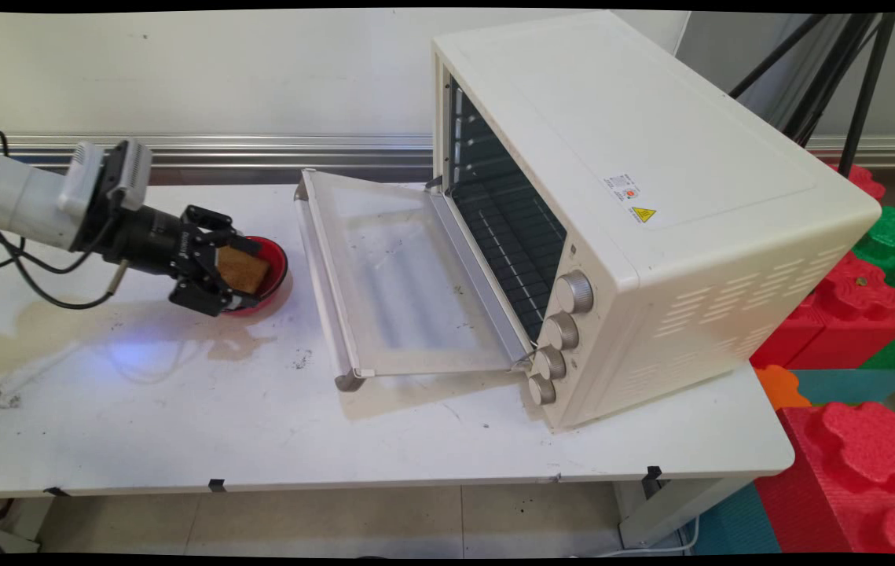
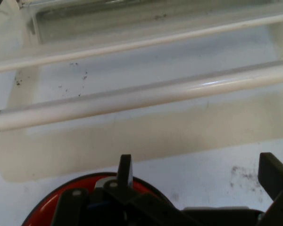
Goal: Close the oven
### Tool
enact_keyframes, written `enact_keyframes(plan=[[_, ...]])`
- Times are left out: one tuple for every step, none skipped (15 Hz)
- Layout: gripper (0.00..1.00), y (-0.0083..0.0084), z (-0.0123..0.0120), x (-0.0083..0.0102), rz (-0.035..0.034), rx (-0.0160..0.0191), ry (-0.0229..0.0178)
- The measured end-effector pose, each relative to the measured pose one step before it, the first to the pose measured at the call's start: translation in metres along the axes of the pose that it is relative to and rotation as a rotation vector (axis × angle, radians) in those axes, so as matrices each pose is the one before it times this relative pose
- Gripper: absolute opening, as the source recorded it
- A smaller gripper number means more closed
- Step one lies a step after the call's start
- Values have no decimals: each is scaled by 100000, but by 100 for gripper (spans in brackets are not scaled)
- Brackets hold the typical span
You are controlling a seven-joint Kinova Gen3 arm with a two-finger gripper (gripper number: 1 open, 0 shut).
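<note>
Looking down from my station, I see the hand (image 1: 239, 281) low at the left of the counter (image 1: 180, 409), its fingers spread on either side of a red bowl (image 1: 273, 271) with a brown slab (bread or a sponge, I cannot tell which) (image 1: 243, 269) lying in it. The fingers straddle the bowl's near rim; whether they press on it I cannot make out. The bowl rests on the counter, just left of the oven's door. That door (image 1: 396, 275) lies folded down flat, its handle bar (image 2: 146, 96) running across the hand view just beyond the fingers. Behind it the cream toaster oven (image 1: 651, 196) gapes open, rack bare. Brownish shadows spread under the arm.
</note>
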Motion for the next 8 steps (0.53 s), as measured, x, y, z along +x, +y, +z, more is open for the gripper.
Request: enact_keyframes(plan=[[100, -37, 506, 41, -342, -27, 147], [100, -36, 563, 33, -486, 19, 172], [100, -28, 574, 11, -447, 3, 104], [100, -12, 459, -20, -414, 19, 16], [100, -23, 513, -36, -410, 37, -41], [100, -37, 468, -50, -343, 78, -52], [100, -10, 392, -75, -329, 23, -78], [100, -12, 304, -62, -210, 32, -49]])
